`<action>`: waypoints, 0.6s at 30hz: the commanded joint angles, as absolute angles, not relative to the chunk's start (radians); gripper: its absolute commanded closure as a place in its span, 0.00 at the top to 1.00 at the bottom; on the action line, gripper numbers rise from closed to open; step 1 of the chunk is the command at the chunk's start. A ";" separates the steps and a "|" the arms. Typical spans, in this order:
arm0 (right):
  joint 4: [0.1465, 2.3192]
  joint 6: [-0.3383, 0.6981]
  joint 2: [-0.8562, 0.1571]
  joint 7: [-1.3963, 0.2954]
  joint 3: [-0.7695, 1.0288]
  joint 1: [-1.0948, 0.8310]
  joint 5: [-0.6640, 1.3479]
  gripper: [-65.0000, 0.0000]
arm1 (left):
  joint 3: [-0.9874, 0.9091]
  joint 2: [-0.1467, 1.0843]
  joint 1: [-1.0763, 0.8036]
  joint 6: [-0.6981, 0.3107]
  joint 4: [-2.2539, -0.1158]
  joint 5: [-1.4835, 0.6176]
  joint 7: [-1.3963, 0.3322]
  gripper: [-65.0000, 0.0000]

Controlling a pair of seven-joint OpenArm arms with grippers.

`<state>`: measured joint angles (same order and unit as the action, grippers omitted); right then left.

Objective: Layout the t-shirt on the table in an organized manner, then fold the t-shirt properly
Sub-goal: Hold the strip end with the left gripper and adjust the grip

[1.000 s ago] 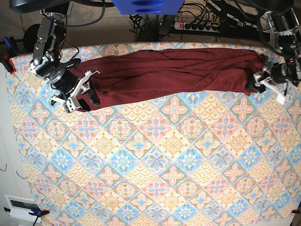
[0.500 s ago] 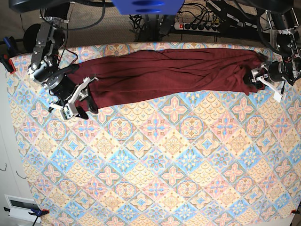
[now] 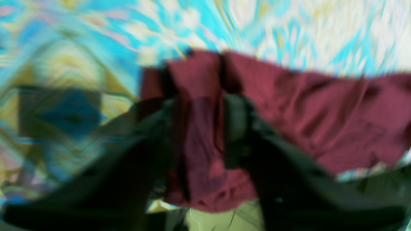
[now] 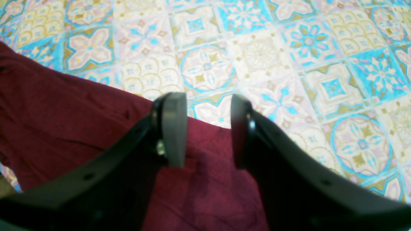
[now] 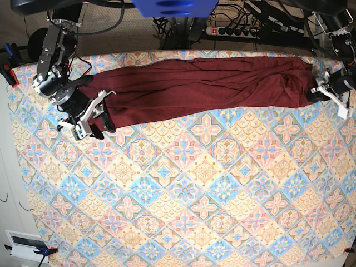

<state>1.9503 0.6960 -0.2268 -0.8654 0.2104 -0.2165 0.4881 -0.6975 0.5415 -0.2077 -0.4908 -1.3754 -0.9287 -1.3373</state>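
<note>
The dark maroon t-shirt point(image 5: 200, 86) lies stretched in a long band along the far side of the patterned table point(image 5: 194, 194). My left gripper point(image 5: 318, 93) is at the shirt's right end. In the blurred left wrist view my left gripper point(image 3: 200, 106) is closing over the shirt point(image 3: 321, 112), with cloth between its fingers. My right gripper point(image 5: 103, 128) is open at the shirt's left end. In the right wrist view my right gripper point(image 4: 207, 106) hovers over the shirt's edge point(image 4: 64, 122) and the table point(image 4: 257, 48) shows between its fingers.
A power strip with cables point(image 5: 233, 30) lies beyond the far edge. A red clamp point(image 5: 8, 72) grips the table's left edge. A white box point(image 5: 25, 245) sits at the bottom left corner. The shirt's right end is close to the table's right edge.
My left gripper has moved right a little and is closing. My right gripper has barely moved and is still over the shirt's left end.
</note>
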 commanded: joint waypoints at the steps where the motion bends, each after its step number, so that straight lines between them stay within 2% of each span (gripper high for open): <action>1: 1.966 0.698 -0.237 -0.842 0.217 -0.208 0.509 0.34 | -0.708 0.556 -0.180 -0.495 -1.379 -0.951 -1.316 0.07; 2: 1.966 0.698 -0.237 -0.842 0.217 -0.208 0.509 0.34 | -0.710 0.558 -0.165 -0.495 -1.365 -0.951 -1.317 0.00; 9: 1.966 0.698 -0.237 -0.842 0.216 -0.213 0.509 0.34 | -0.710 0.555 -0.116 -0.495 -1.276 -0.951 -1.325 0.00; 12: 1.966 0.698 -0.237 -0.842 0.217 -0.214 0.509 0.34 | -0.710 0.558 -0.116 -0.495 -1.274 -0.949 -1.371 0.06; 14: 1.966 0.698 -0.237 -0.842 0.217 -0.214 0.509 0.34 | -0.710 0.568 -0.117 -0.493 -1.274 -0.949 -1.396 0.15; 18: 1.966 0.698 -0.237 -0.842 0.209 -0.213 0.509 0.34 | -0.710 0.648 -0.147 -0.493 -1.274 -0.954 -1.396 0.48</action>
